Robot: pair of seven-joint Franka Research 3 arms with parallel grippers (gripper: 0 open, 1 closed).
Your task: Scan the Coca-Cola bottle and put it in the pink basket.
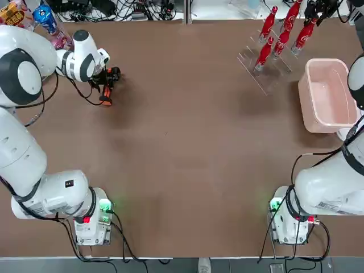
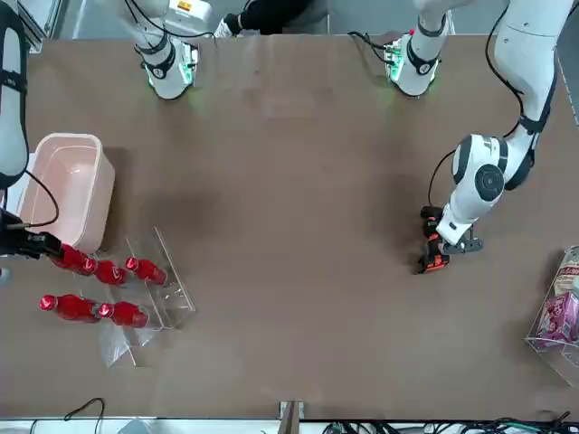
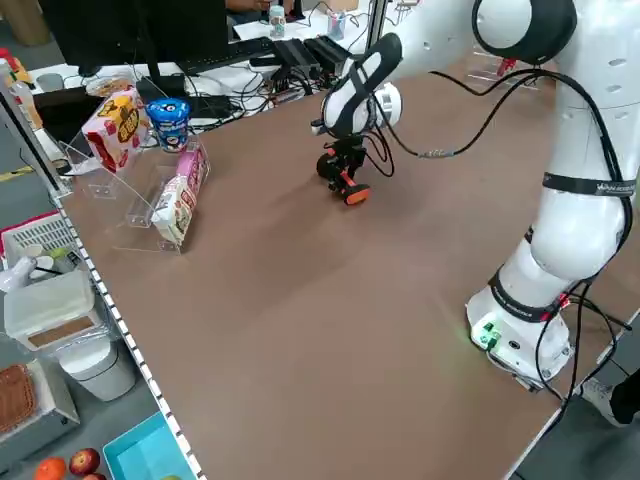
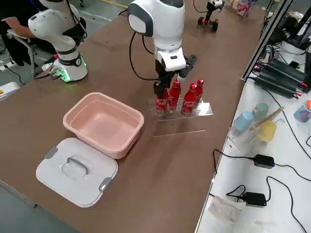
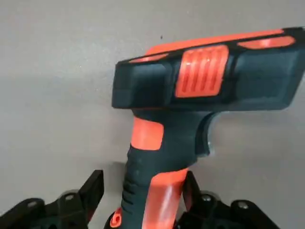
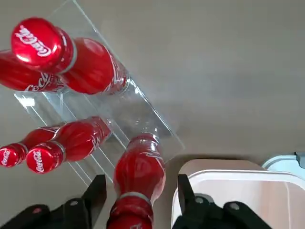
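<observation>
Brown counter [image 2: 298, 208]. Pink basket [image 2: 68, 185] at the left edge. Just below it, 5 Coca-Cola bottles on a clear rack [image 2: 154, 298]; right hand [image 2: 36, 246] at the cap of the nearest Coca-Cola bottle [image 2: 72, 260]. Left hand [image 2: 443, 237] on the orange-black barcode scanner [image 2: 432, 253].

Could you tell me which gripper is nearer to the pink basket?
Right. The right gripper is at the bottle rack beside the pink basket; the left gripper is across the table at the scanner.
</observation>
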